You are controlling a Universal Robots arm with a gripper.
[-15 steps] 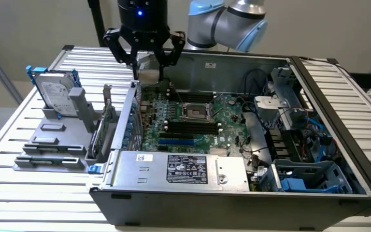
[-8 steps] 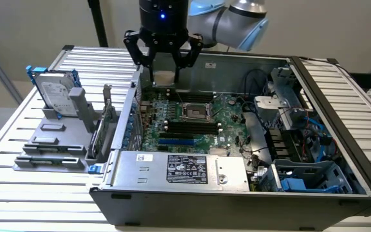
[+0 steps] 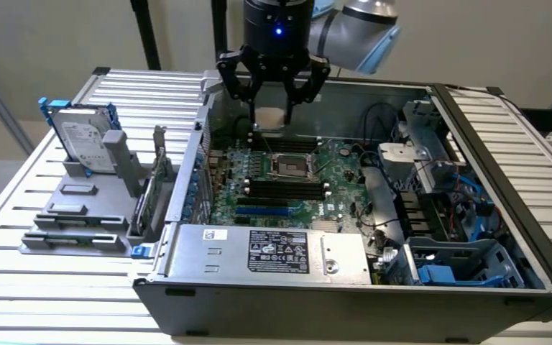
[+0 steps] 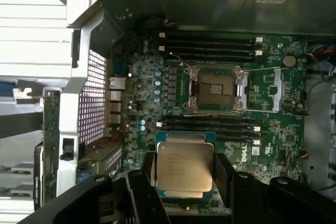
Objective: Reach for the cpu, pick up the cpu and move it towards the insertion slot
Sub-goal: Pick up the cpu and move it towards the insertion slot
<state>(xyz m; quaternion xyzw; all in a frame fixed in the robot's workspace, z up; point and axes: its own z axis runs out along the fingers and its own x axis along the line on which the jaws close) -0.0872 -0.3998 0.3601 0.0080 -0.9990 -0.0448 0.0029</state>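
The cpu (image 4: 184,165), a flat square chip with a tan top, sits between my two black fingers (image 4: 227,174) in the wrist view. In the exterior view my gripper (image 3: 272,122) hangs above the back of the open computer case, shut on the cpu (image 3: 272,115), which is clear of the board. The insertion slot (image 3: 292,167), a square socket with a shiny metal frame and dark centre, lies on the green board below and in front of the gripper. The same insertion slot (image 4: 217,91) is uncovered in the wrist view, some way from the held chip.
Long black memory slots (image 3: 278,191) flank the socket. A power supply (image 3: 268,251) fills the case's near side. Cables and a blue drive bay (image 3: 448,269) crowd the exterior view's right. A hard drive with blue rails (image 3: 83,144) stands in a grey holder on the exterior view's left.
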